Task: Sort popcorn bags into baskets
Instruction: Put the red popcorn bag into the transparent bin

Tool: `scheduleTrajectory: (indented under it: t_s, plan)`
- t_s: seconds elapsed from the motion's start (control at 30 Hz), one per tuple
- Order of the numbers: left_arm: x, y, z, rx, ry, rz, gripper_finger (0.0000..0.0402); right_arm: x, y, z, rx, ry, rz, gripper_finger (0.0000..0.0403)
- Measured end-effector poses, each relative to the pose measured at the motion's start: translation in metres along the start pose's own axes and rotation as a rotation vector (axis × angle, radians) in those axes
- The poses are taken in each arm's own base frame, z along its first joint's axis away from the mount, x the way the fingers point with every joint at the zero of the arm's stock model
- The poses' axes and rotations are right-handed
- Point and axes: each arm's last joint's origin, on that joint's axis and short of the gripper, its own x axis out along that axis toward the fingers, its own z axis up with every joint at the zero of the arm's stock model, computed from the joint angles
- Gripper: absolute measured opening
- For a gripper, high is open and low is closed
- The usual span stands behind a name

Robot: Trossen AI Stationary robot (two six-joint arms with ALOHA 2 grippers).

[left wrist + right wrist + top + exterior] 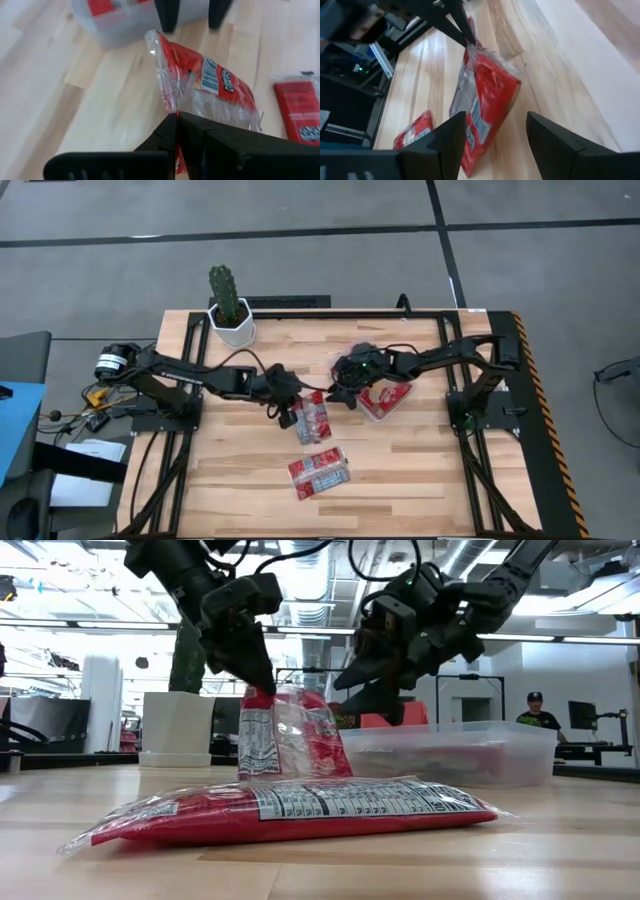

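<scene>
One red popcorn bag (314, 422) stands tilted up mid-table, also visible in the low view (292, 735) and the right wrist view (487, 100). My left gripper (286, 408) is shut on its raised end. My right gripper (346, 387) hovers open just right of that bag, beside the clear plastic basket (386, 401), touching nothing. The basket (480, 753) holds red packets. Another bag lies flat nearer the table's near edge, and it fills the low view's foreground (300, 810). My left gripper (177, 120) pinches the bag's clear upper edge (169, 102) between its two shut fingers. The fingers (258, 665) come from above, slanting down. The bag hangs tilted below them, and its lower end (476, 159) seems to rest on the table.
A white pot with a cactus (231, 322) stands at the table's far left. Bare wood lies between the bags and the near edge. A person (535, 712) sits far back in the room. Black frame rails (522, 380) border the table.
</scene>
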Motion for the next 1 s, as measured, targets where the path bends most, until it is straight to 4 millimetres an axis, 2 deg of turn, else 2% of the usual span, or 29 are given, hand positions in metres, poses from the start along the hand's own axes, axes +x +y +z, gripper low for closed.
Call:
scheduleTrajectory:
  t_s: [0.27,0.47,0.53,0.6,0.77,1.0]
  plan:
    - [0.000,0.005,0.006,0.002,-0.021,0.017,0.0000,0.024,-0.011,0.002,0.005,0.035,-0.007,0.0231]
    - [-0.001,0.005,0.007,0.023,-0.031,0.025,0.0000,0.037,-0.012,0.013,-0.051,0.031,0.032,0.0220]
    - [-0.001,0.005,0.007,0.023,-0.033,0.035,0.0000,0.041,-0.009,0.017,-0.059,0.031,0.054,0.0199]
    - [-0.001,0.005,0.007,0.026,-0.034,0.035,0.0000,0.042,-0.008,0.020,-0.052,0.045,0.049,0.0162]
    - [-0.001,0.006,0.008,0.021,-0.042,0.045,0.0000,0.039,-0.007,0.026,-0.046,0.055,0.041,0.0029]
    - [-0.007,0.008,0.014,0.005,-0.111,0.105,0.0001,0.026,0.000,0.039,0.057,0.015,0.045,0.0010]
